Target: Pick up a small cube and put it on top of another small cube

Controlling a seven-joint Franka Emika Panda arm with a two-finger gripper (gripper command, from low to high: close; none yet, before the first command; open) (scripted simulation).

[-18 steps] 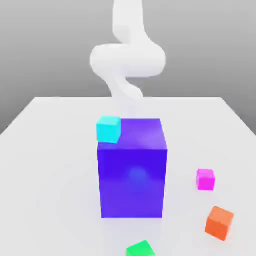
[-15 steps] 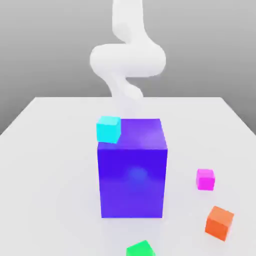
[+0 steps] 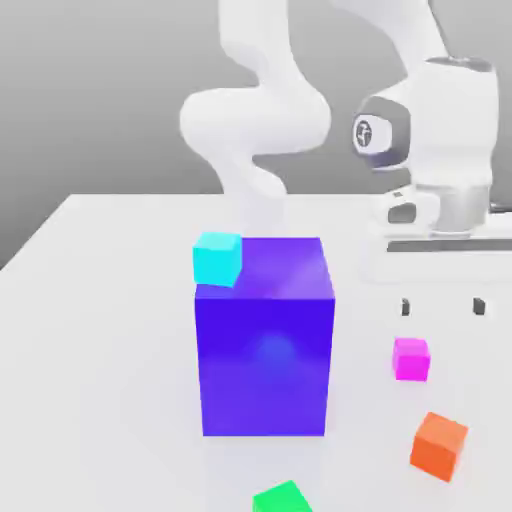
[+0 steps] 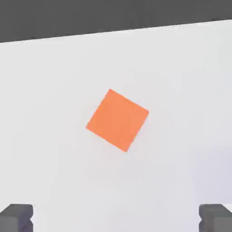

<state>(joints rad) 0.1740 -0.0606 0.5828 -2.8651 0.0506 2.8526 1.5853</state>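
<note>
The small magenta cube [image 3: 411, 358] lies on the white table at the exterior view's right. The orange-red cube [image 3: 439, 445] sits nearer the front, a short gap from it. My gripper [image 3: 442, 306] hangs open just above and behind the magenta cube, its two dark fingertips [image 3: 405, 306] wide apart with nothing between them. In the hand view the orange-red cube [image 4: 118, 119] lies turned like a diamond on the table ahead of the open gripper [image 4: 116, 219], whose fingertips [image 4: 16, 217] frame it.
A big blue-violet cube [image 3: 265, 335] stands mid-table with a cyan cube [image 3: 218, 258] on its top front corner at the exterior view's left. A green cube [image 3: 281, 498] sits at the front edge. The arm's white links rise behind.
The hand with its open gripper has come into the exterior view at the right, above the magenta cube. No cube has moved.
</note>
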